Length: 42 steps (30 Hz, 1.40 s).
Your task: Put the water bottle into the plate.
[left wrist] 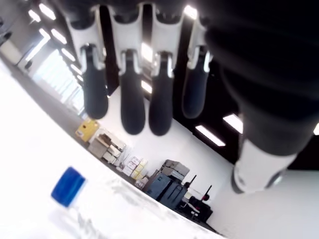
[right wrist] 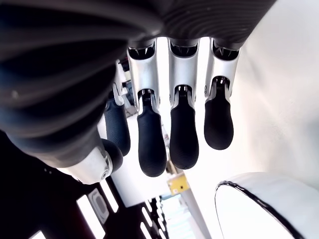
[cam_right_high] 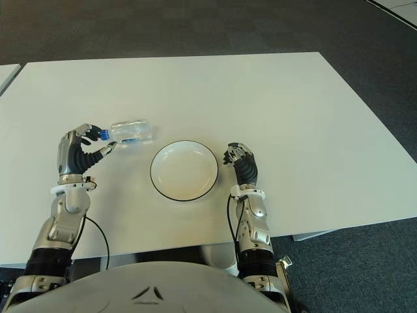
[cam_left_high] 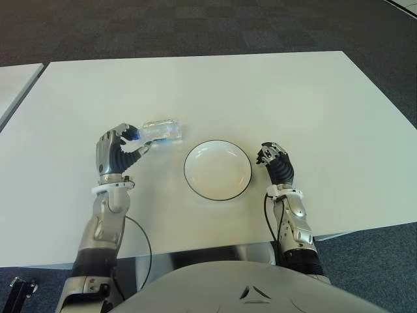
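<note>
A clear water bottle (cam_left_high: 163,131) with a blue cap (left wrist: 67,185) lies on its side on the white table (cam_left_high: 260,98), left of the plate. My left hand (cam_left_high: 135,140) is at the bottle's cap end, fingers curved over the cap and thumb beside the neck. In the left wrist view the fingers (left wrist: 133,94) hang apart from the cap, holding nothing. The white, dark-rimmed plate (cam_left_high: 217,171) stands bare at the table's middle front. My right hand (cam_left_high: 272,156) shows just right of the plate, its relaxed fingers (right wrist: 149,139) empty, with the plate rim (right wrist: 259,199) close by.
A second white table (cam_left_high: 13,81) shows at the far left, with a gap between it and mine. Dark carpet (cam_left_high: 195,26) lies beyond the far edge. A black cable (cam_left_high: 144,241) loops by my left forearm near the front edge.
</note>
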{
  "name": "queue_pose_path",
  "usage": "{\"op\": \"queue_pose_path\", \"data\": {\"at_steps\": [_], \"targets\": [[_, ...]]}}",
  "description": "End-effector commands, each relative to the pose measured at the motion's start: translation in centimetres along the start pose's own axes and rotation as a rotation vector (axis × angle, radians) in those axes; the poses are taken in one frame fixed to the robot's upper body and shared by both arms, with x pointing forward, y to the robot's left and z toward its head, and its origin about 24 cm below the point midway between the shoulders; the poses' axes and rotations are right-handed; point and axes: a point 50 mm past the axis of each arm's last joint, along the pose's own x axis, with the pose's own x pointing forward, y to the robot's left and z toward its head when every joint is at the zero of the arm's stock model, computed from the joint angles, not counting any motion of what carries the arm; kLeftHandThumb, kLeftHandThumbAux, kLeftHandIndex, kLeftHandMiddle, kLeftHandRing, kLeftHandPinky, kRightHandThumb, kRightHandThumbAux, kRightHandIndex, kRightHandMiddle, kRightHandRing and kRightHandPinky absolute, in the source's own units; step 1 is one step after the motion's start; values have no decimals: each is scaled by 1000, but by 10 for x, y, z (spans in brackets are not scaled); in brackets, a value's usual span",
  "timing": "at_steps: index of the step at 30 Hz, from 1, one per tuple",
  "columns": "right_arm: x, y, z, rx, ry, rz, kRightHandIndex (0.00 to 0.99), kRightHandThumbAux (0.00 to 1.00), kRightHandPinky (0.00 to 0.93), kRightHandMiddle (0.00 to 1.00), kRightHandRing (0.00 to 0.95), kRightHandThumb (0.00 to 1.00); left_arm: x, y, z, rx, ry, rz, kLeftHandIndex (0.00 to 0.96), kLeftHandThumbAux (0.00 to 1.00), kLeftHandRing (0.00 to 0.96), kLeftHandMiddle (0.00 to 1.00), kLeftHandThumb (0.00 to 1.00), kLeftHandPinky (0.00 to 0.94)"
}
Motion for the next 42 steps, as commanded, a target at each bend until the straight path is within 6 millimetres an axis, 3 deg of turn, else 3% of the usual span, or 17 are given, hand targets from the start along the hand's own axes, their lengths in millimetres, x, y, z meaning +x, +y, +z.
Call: {"op": "queue_pose_path", "data": {"at_steps": [1,5,8,17,26,42], "targets": [[-1,6,-13,47,62,-21,434,726,636,632,629,706,9,-2,-9,130,-22,-36,291,680,253,264,631,258],[-1,6,-13,47,61,-23,434,726,636,631,629,706,22,-5,-17,206,-20,-53,123,586,112,122,592,95],[-1,6,-13,46,59,-21,434,726,638,632,630,706,29,-8,-18,263,-27,-67,45,496,41,45,578,33],[-1,5,-15,47,57,-21,434,726,640,632,631,706,59,-25,-24,441,1,-179,1,219,1,1,552,0],[-1,5,-14,47,57,-26,434,725,644,632,631,706,78,-46,-32,588,-2,-342,0,134,0,0,523,0],[-4,2,-14,60,62,-38,435,724,631,631,627,707,67,-76,-32,664,-51,-606,0,129,0,0,506,0]]}}
